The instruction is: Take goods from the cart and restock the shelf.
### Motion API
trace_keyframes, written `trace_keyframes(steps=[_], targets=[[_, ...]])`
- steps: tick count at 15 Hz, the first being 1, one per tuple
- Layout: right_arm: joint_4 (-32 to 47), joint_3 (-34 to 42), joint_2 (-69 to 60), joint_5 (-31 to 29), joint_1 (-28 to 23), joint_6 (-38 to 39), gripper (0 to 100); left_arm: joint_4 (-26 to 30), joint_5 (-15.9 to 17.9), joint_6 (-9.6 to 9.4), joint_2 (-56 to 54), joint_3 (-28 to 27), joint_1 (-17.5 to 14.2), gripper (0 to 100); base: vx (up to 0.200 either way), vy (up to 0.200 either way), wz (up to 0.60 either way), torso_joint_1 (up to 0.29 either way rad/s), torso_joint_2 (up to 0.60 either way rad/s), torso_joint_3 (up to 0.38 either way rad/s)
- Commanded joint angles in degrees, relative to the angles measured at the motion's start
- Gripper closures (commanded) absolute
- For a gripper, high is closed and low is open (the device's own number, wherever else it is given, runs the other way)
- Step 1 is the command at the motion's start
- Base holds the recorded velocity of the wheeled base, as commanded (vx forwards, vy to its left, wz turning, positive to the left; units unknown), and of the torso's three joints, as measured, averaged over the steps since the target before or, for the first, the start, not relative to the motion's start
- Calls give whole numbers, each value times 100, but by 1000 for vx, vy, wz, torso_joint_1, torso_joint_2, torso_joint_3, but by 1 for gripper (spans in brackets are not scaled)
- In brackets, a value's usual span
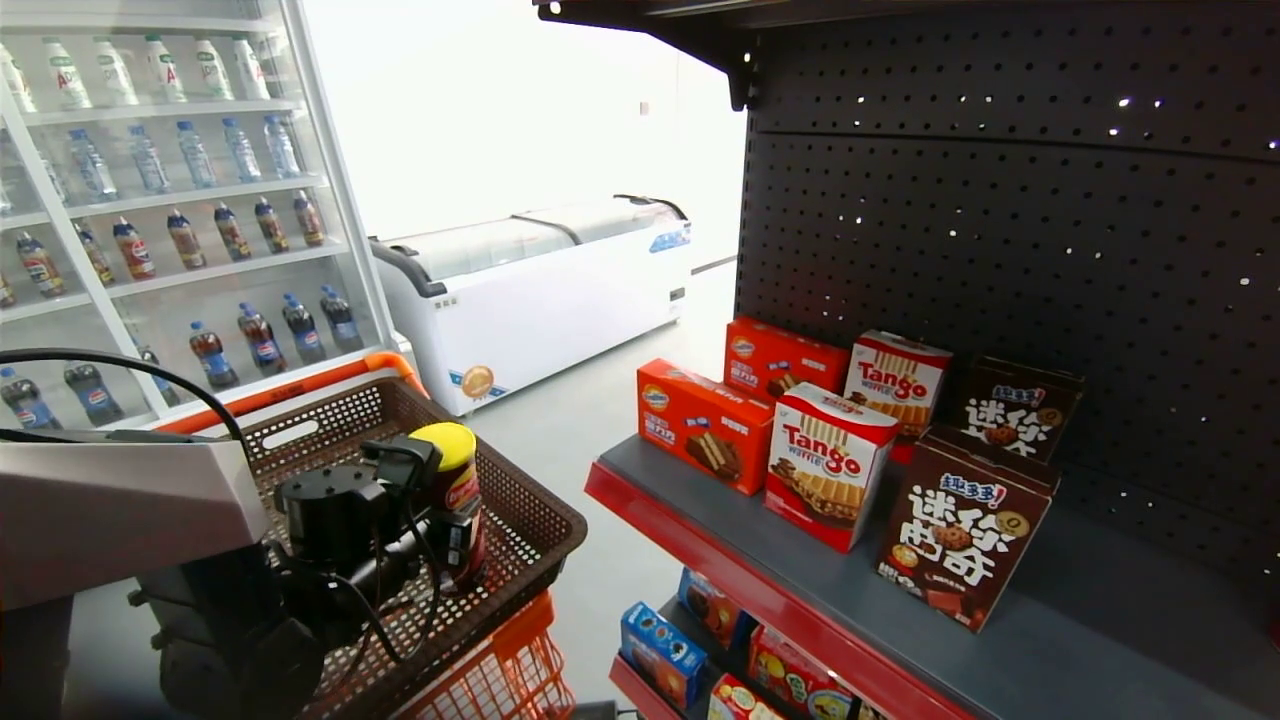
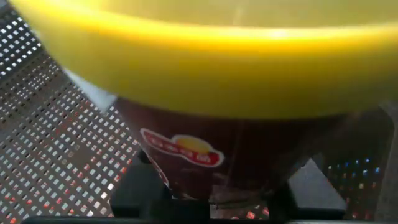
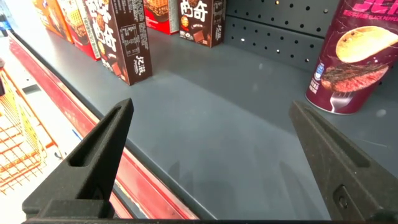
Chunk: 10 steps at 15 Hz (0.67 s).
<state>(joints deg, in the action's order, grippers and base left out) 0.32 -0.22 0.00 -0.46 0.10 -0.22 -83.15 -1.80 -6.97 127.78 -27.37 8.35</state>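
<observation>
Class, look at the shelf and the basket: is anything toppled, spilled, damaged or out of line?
Nothing stands out. The boxes stand upright in rows on the shelf, the purple can stands upright too, and the yellow-lidded can is upright in the basket. No spill or damage shows.

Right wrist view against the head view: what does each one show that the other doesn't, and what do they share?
In the right wrist view, not the head view: a purple chip can standing on the shelf, and the open right gripper in front of it. In the head view, not the right wrist view: the left gripper shut on a yellow-lidded can at the brown basket, plus a chest freezer and a drinks fridge. Both: the grey shelf, its dark brown boxes and the pegboard back.
</observation>
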Motion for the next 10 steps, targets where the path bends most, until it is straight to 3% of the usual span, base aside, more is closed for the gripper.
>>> trace_keyframes(steps=[1, 2, 3, 5, 7, 8, 10], targets=[[-5, 4, 0, -6, -1, -4, 0, 1, 49, 47, -386, -155, 132, 100, 0, 0, 0, 0, 0, 0], [-5, 4, 0, 2, -1, -4, 0, 194, 57, 47, -676, -295, 237, 100, 0, 0, 0, 0, 0, 0], [3, 4, 0, -6, -1, -4, 0, 739, 75, 91, -931, -585, 334, 100, 0, 0, 0, 0, 0, 0], [3, 4, 0, 2, -1, -4, 0, 1750, 84, 319, -1502, -1078, 518, 100, 0, 0, 0, 0, 0, 0], [3, 4, 0, 2, -1, -4, 0, 2769, 84, 231, -2126, -1210, 580, 100, 0, 0, 0, 0, 0, 0], [3, -4, 0, 2, -1, -4, 0, 3455, 295, 205, -2618, -1236, 738, 100, 0, 0, 0, 0, 0, 0], [3, 4, 0, 2, -1, -4, 0, 4088, 866, 188, -3163, -1245, 773, 100, 0, 0, 0, 0, 0, 0]])
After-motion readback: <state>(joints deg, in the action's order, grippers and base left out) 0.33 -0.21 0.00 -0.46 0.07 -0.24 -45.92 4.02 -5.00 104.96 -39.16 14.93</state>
